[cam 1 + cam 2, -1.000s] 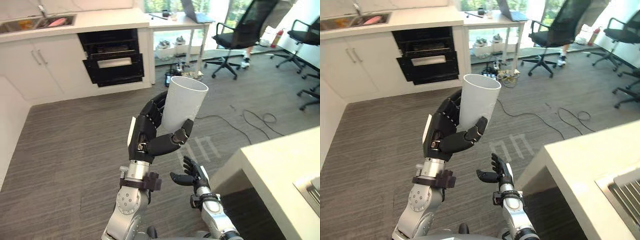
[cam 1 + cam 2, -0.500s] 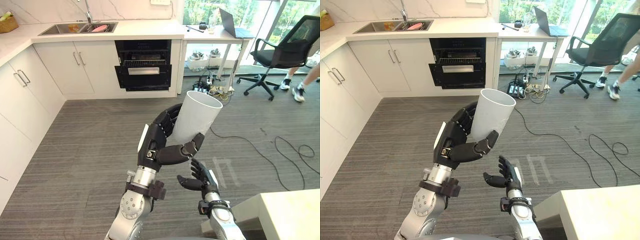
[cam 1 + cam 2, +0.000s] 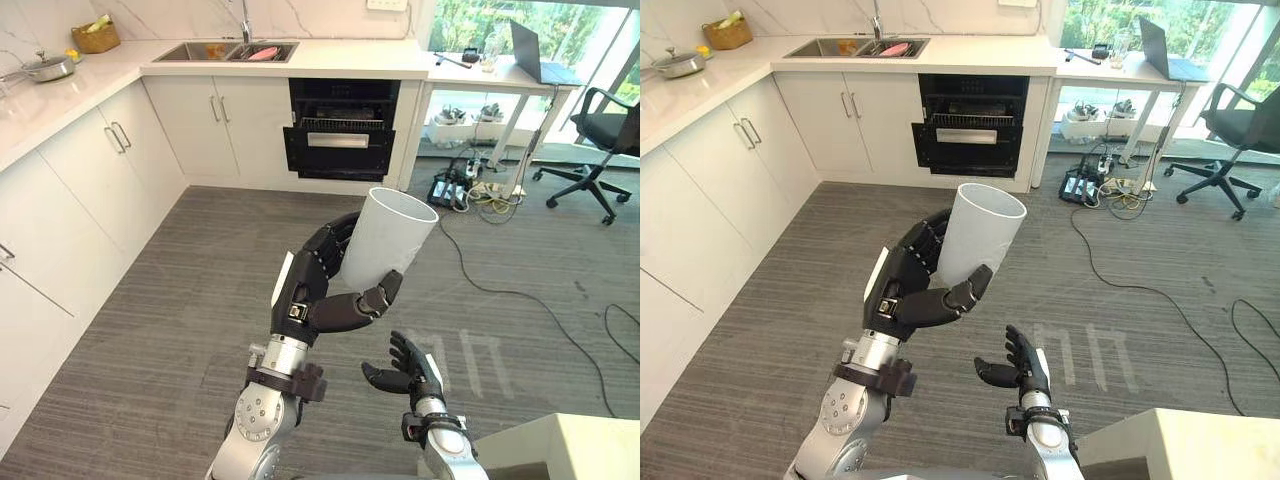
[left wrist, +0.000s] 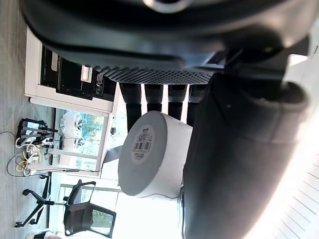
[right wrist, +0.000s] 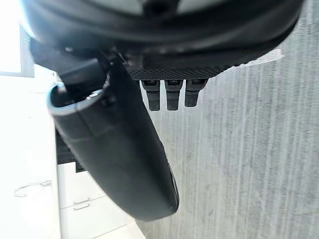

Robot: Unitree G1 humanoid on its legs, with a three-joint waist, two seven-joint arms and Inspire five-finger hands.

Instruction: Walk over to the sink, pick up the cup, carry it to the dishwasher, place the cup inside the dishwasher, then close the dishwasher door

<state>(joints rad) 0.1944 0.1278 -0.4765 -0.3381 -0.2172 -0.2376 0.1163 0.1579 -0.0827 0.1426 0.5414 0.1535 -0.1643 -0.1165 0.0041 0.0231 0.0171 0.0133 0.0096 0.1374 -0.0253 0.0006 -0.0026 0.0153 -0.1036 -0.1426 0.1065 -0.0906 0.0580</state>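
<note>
left hand [image 3: 306, 290] grips cup [image 3: 390, 238] | left wrist: label [image 4: 143, 146] on base | right hand [image 3: 410, 372] empty

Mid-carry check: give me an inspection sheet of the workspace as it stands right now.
Surface: grey plank floor runs up to the cabinets.
Job's things: white cup roughly upright, mouth up, in the left hand; dishwasher under the counter, door appears partly open; sink set in that counter.
Clutter: pot and basket on the counter, far left.
Hands: left hand curled round the cup; right hand low, open, holding nothing.
Cables: tangle of cables on the floor under the desk.
Surroundings: office chair; laptop on the desk.
</note>
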